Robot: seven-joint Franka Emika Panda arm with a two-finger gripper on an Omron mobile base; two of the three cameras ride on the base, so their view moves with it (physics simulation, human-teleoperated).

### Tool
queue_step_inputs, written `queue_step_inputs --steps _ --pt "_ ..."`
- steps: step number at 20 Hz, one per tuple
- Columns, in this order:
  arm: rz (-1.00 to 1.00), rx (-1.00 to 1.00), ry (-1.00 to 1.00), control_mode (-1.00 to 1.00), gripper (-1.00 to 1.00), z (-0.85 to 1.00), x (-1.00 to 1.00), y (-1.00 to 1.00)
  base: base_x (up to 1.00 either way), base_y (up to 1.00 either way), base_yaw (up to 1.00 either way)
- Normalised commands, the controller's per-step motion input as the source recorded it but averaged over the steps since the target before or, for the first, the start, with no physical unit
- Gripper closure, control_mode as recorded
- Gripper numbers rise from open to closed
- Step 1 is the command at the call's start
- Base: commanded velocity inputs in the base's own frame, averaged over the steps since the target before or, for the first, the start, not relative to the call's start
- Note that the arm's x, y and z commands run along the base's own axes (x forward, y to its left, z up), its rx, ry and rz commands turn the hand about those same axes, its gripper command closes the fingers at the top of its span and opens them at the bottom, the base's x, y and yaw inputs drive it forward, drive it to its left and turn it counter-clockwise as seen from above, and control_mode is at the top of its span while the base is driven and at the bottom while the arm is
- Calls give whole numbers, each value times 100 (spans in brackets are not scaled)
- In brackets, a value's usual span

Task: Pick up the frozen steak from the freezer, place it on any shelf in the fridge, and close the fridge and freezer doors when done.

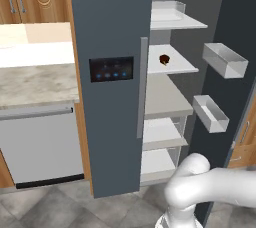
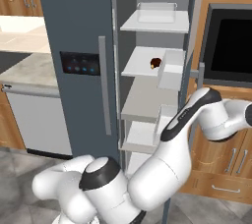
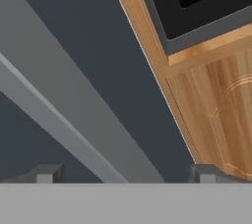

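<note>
Steak (image 1: 164, 60), dark lump on flat shelf (image 1: 180, 66)

No readable text anywhere; the door's black panel (image 1: 111, 69) shows only blue lights.

shelf (image 1: 181, 65): plain flat light grey board inside fridge, second from top
on shelf: frozen steak (image 1: 164, 60), resting near centre

A dark red-brown frozen steak (image 1: 164, 60) sits on a light grey shelf (image 1: 172, 64) beside the slate-blue freezer door (image 1: 112, 82), whose black panel (image 1: 111, 69) glows blue.
</note>
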Motion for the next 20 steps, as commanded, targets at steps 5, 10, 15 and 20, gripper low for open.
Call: queue_step_inputs --steps 5,10,15,20 --pt "0 0 0 -100 -100 -4 31 0 0 0 0" --pt "0 0 0 -100 -100 -6 22 35 0 0 0" --pt "0 1 0 -100 -100 -9 1 91 0 0 0" --pt "0 8 0 -100 -100 -3 9 100 0 0 0"
